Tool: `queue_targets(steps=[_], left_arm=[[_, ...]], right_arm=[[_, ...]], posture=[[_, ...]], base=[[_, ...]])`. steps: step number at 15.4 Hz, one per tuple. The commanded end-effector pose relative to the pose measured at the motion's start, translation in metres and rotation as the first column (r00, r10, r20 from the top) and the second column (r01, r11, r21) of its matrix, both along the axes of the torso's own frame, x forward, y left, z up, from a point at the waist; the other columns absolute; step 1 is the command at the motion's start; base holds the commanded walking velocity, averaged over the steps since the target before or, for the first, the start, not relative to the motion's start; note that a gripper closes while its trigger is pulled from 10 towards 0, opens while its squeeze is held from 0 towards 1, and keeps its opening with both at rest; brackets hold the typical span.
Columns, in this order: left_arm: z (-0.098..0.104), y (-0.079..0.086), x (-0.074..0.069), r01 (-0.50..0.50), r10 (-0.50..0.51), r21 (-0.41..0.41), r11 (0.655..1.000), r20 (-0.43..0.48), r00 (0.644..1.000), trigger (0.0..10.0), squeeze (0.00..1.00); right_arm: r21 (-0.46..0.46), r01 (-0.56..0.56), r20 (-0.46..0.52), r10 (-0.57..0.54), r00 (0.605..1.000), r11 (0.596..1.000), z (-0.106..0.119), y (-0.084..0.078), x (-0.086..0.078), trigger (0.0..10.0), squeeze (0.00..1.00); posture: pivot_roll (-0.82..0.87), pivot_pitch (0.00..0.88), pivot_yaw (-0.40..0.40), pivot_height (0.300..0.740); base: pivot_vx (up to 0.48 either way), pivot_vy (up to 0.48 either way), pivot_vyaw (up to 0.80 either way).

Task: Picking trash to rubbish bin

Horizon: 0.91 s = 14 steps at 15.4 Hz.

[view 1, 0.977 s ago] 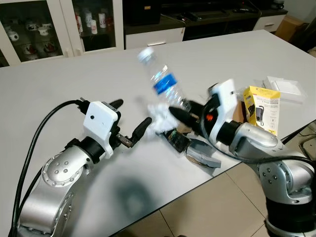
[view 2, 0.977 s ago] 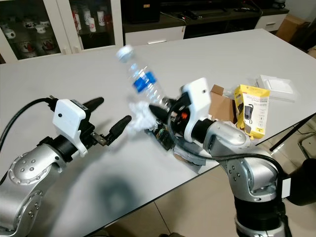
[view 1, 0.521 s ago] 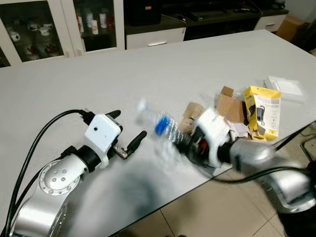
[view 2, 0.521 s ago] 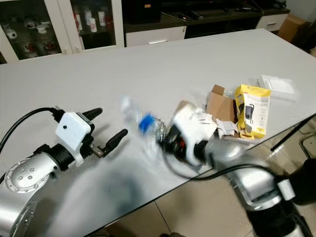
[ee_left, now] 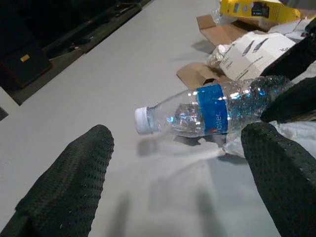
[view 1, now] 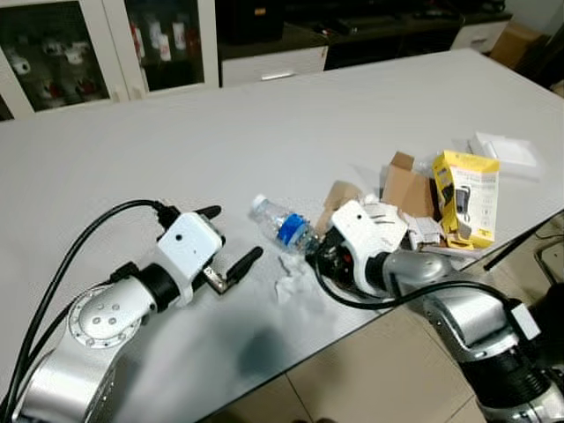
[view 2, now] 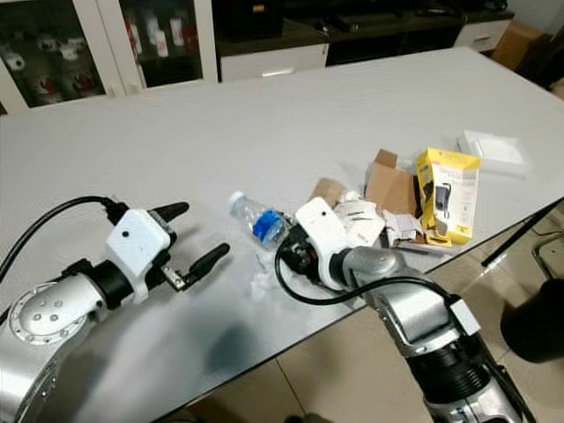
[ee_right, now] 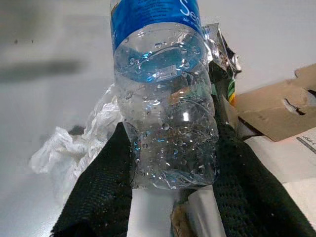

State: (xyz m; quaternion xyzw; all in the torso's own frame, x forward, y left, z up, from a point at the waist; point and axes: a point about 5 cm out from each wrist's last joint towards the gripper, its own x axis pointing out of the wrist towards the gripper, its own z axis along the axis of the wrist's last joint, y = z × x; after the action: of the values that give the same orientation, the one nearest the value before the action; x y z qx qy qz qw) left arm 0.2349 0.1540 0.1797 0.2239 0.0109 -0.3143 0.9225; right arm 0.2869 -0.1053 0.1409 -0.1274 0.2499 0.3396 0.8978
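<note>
1. Right wrist view showed the clear plastic bottle, ribbed, beaded with droplets inside and banded by a blue label, held at its base end between 2 black dimpled fingers of the right gripper, which were clamped on it.
2. Left eye view placed that bottle held on its side just above the pale grey matte tabletop, white cap pointing toward the far left, base toward the right gripper.
3. Just beside the bottle lay a crumpled white tissue, soft and wrinkled, touching the tabletop near the front edge.
4. Behind the right gripper sat a heap of torn brown cardboard, white printed packaging and a yellow box standing upright near the tabletop's right front edge.
5. A flat white box lay farther right, apart from the heap.
6. The left gripper hovered low over the tabletop, its 2 black fingers spread apart and holding nothing, pointing toward the bottle's cap with bare surface between them.
7. Wide bare tabletop stretched behind the bottle toward glass-fronted cabinets; tiled floor showed beyond the front edge.
</note>
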Motion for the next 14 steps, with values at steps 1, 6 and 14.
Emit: queue_targets(steps=[1,6,14], left_arm=[[0.0006,-0.0013,-0.0008,0.012,-0.012,0.012,1.000,0.002,1.000,10.0,0.00],[-0.0002,-0.0020,-0.0029,0.011,-0.011,0.021,1.000,0.005,1.000,10.0,0.00],[-0.0003,-0.0028,-0.0016,0.018,-0.018,0.032,0.999,0.014,1.000,10.0,0.00]], right_arm=[[-0.017,0.019,0.015,-0.018,1.000,1.000,0.0041,-0.0037,0.0051,10.0,1.00],[-0.055,0.012,0.019,-0.011,1.000,0.998,0.0035,-0.0031,0.0088,10.0,0.00],[-0.019,0.019,0.006,-0.018,1.000,1.000,0.0109,-0.0050,0.0135,6.9,0.00]], posture=[[0.05,0.090,-0.104,0.740],[0.05,0.076,-0.114,0.740],[0.05,0.063,-0.112,0.740]], base=[[0.000,0.000,0.00],[0.000,0.000,0.00],[0.000,0.000,0.00]])
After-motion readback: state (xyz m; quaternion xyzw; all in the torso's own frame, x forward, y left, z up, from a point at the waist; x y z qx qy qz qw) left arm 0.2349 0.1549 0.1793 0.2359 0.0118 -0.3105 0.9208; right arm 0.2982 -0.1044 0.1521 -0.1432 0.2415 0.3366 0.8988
